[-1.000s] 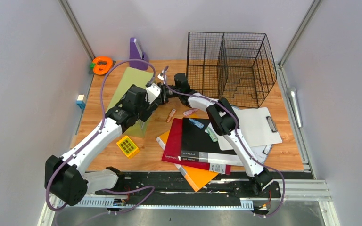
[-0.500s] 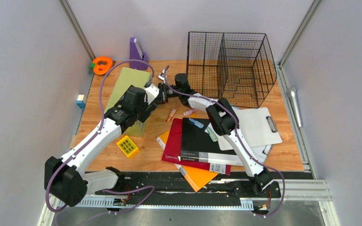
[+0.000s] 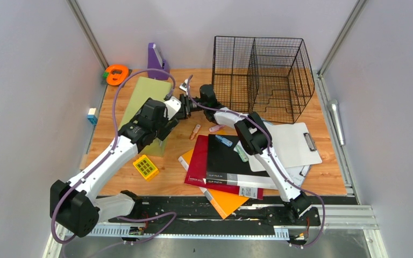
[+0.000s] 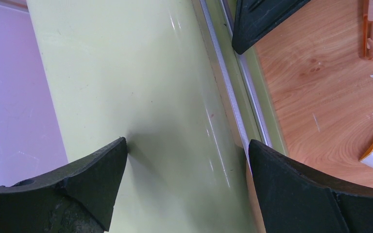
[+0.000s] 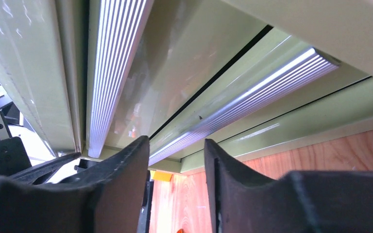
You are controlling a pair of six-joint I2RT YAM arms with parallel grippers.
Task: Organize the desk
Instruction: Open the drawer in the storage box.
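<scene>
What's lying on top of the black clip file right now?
A small blue marker and a green one lie on the black clip file. The right arm covers its right edge.

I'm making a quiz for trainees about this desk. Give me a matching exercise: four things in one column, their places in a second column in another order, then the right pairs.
Things
1. basket
2. clipboard
3. drawer unit
4. yellow block

Places on the desk
A. left half, near part
B. far right corner
C. left half, far part
D. right side, nearer than the basket

Pairs: 1-B, 2-D, 3-C, 4-A
</scene>
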